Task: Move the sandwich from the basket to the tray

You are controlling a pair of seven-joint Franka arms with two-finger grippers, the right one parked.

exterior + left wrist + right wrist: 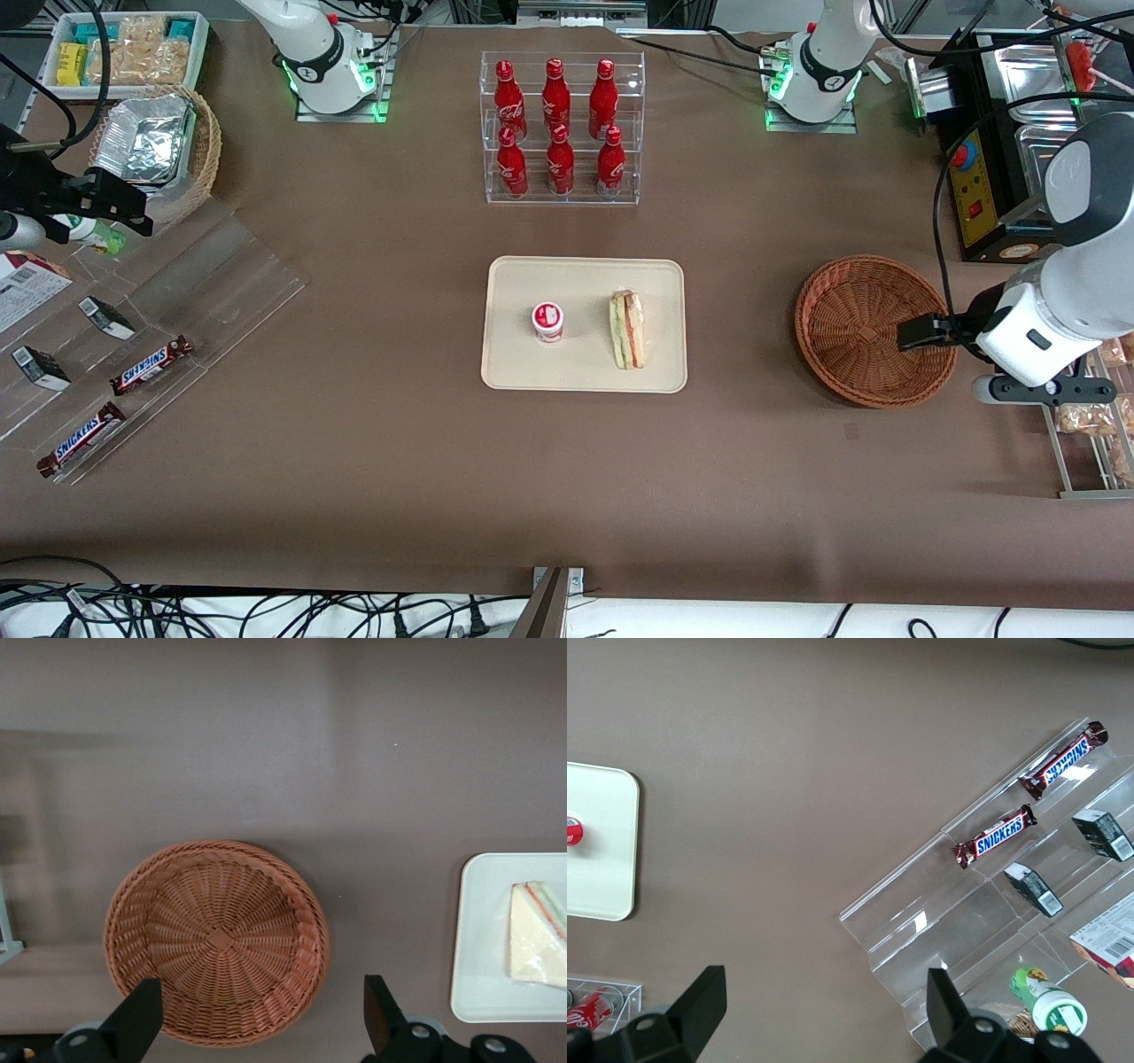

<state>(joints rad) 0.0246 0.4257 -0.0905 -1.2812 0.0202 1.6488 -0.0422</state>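
The sandwich (627, 330) lies on its side on the cream tray (514, 363), a wrapped wedge with green and pink layers; it also shows in the left wrist view (539, 935) on the tray (483, 939). The reddish-brown wicker basket (859, 310) stands toward the working arm's end of the table, and nothing lies in it (217, 939). My left gripper (923, 333) hangs well above the basket's rim, on the side away from the tray. It is open (261, 1020), nothing between its fingers.
A small red-and-white cup (547, 321) stands on the tray beside the sandwich. A clear rack of red bottles (562, 128) stands farther from the front camera. Acrylic shelves with Snickers bars (151, 365) and a pale basket of foil containers (168, 151) sit toward the parked arm's end.
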